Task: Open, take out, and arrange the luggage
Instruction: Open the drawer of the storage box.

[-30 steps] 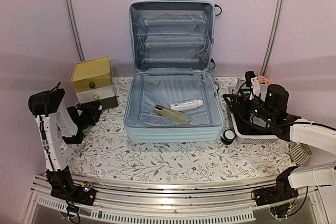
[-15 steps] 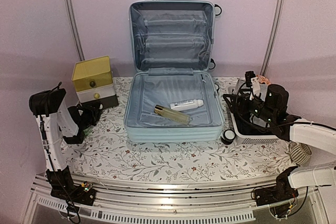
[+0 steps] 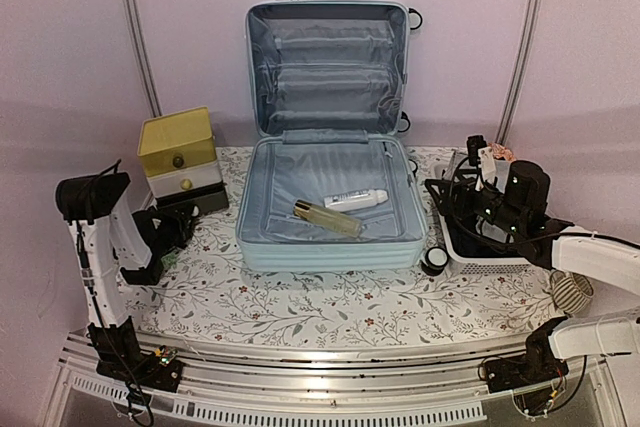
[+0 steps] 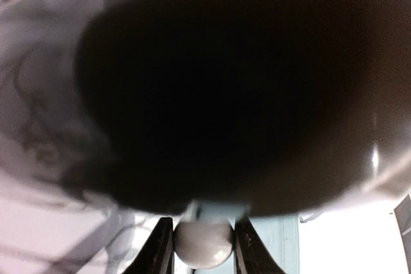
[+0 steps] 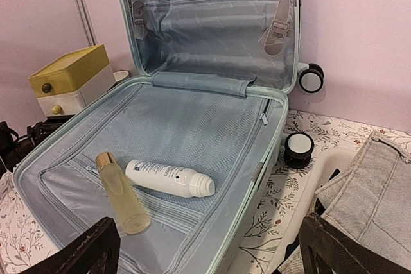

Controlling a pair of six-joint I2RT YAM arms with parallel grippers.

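Only in the left wrist view is the left tool (image 4: 203, 226) seen pinched on a white knob (image 4: 203, 247), with a dark blur above it. The open luggage (image 3: 330, 255) is laid mid-tabletop (image 3: 300, 309). A bottle (image 5: 122, 200) and a white tube (image 5: 170, 179) inside are shown by the right wrist view, between the spread right tool (image 5: 209, 239). A yellow-topped drawer box (image 3: 178, 145) is seen at frame left.

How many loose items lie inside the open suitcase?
2: a gold-capped clear bottle and a white bottle beside it, both in the lower half of the luggage. Pockets may hide more.
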